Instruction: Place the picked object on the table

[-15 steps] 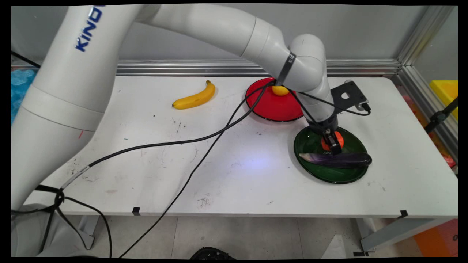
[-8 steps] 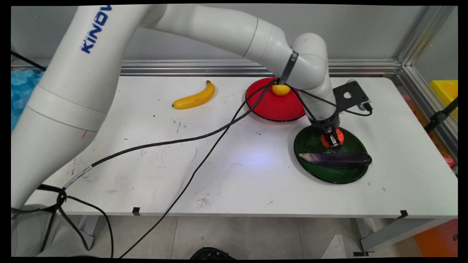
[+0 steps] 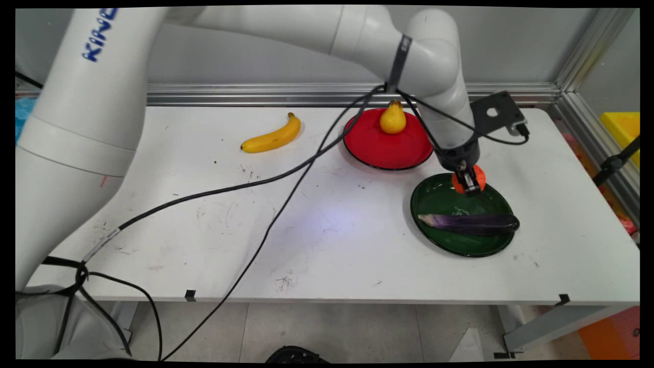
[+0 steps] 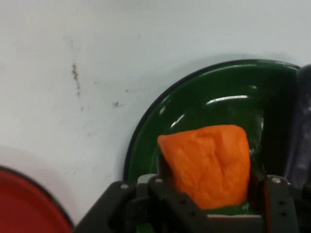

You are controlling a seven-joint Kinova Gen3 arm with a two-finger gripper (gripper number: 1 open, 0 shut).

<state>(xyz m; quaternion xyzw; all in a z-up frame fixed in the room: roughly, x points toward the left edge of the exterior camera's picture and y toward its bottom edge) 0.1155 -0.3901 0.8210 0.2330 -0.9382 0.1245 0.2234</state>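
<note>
Two plates sit on the white table point(image 3: 327, 240); we take the green plate point(image 3: 439, 240) as our landmark. Our gripper point(image 3: 468, 182) is clenched on an orange fruit point(image 3: 479, 178), holding it above the far rim of the green plate. The hand view confirms it: the orange fruit point(image 4: 206, 165) sits wedged between the black fingers point(image 4: 163, 172), with the green plate point(image 4: 214, 111) below it.

An eggplant point(image 3: 470, 223) lies across the near half of the green plate, well clear of the fruit. A red plate point(image 3: 378, 153) stands just beyond the green plate on its far left side, with a pear point(image 3: 393, 119) upright on it. A banana point(image 3: 272, 136) lies far to the left of the green plate, well apart from both.

Our judgement on handling: the fruit looks soft and dented, so we favour a steady clamp, not a harder one. We keep the carry level and slow, and mind the black cables point(image 3: 286, 204) trailing past the red plate, which could snag the pear.
</note>
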